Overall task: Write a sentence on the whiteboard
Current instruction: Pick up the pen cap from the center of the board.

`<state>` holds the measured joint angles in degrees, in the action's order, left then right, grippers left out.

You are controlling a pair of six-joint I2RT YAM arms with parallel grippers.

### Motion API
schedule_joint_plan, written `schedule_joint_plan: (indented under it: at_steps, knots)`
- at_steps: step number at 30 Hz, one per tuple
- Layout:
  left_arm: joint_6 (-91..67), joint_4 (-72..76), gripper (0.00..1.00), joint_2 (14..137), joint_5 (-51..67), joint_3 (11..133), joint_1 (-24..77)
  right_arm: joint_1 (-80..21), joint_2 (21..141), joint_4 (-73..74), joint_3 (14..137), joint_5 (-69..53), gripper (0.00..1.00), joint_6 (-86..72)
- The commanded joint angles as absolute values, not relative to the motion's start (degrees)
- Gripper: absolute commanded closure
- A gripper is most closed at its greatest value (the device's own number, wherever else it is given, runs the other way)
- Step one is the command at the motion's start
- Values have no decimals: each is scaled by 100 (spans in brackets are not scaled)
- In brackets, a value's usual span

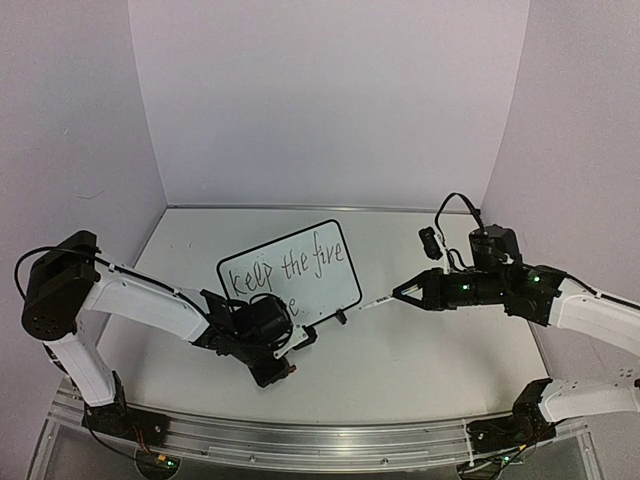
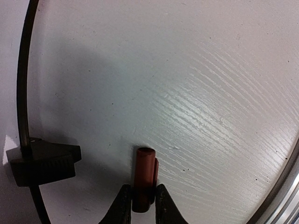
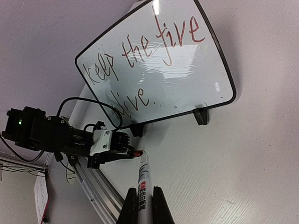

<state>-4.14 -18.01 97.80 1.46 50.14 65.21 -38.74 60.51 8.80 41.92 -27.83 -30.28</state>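
Recapping looks risky: right end effector (image 3: pixel 144 191) clamps marker (image 3: pixel 144 172), left end effector (image 2: pixel 143 192) pinches cap (image 2: pixel 145 170); misaligned, it could ink the desk (image 3: pixel 243 163).

White table (image 1: pixel 430 345) in view, faint wood grain catching the light. Standing on it, just left of centre, is the whiteboard (image 1: pixel 300 262), propped on two little black feet (image 3: pixel 201 115) and leaning back. A metal rail (image 1: pixel 300 440) runs right along the table's near edge.
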Motion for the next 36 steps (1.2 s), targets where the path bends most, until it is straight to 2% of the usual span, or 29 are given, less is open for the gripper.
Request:
schedule_joint_plan:
  at_steps: [1,10,20,26,36]
  knots:
    - [-360,-2030,87,9991,260,5141,6520,-3852,5933,707,4140,-2691,100,-3056]
    - [-383,-1833,100,9642,376,4987,6521,-3854,6418,662,4150,-2860,100,-3270]
    - [-610,-986,100,8772,905,4571,6521,-3849,7075,382,4404,-4122,100,-3345]
    - [-743,-640,100,8338,1316,4450,6519,-3868,7348,-444,4416,-5152,100,-3961]
    - [-958,-369,100,7967,1647,4485,6511,-4019,7478,-624,4410,-5250,100,-4175]
